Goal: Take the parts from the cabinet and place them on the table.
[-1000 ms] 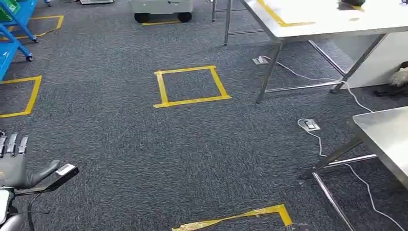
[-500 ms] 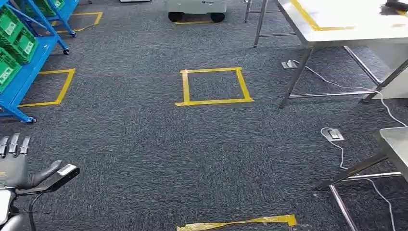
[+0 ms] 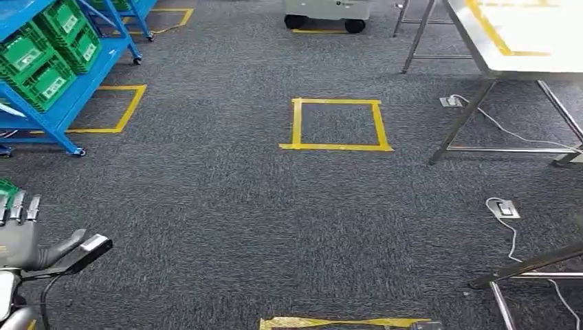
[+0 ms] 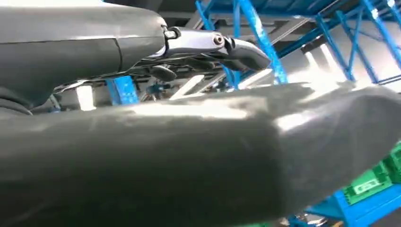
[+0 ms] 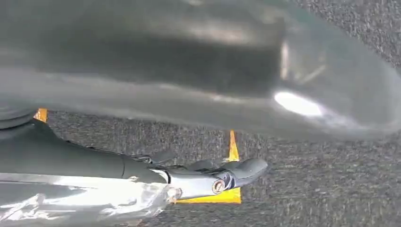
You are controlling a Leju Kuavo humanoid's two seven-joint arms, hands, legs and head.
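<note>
On the blue cabinet (image 3: 65, 103) sit green bins (image 3: 41, 62), contents unseen; left hand (image 3: 27, 237) spread, empty; right hand (image 5: 189, 179) unclear.

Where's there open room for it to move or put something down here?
The widest bare carpet lies around the yellow tape square, between the blue rack and the steel table. The table's near top looks bare. The rack is packed with green bins; cables clutter the right.

you can read no text here: the white labels on the green bins (image 3: 42, 58) in the blue rack (image 3: 72, 103) are too small to make out.
</note>
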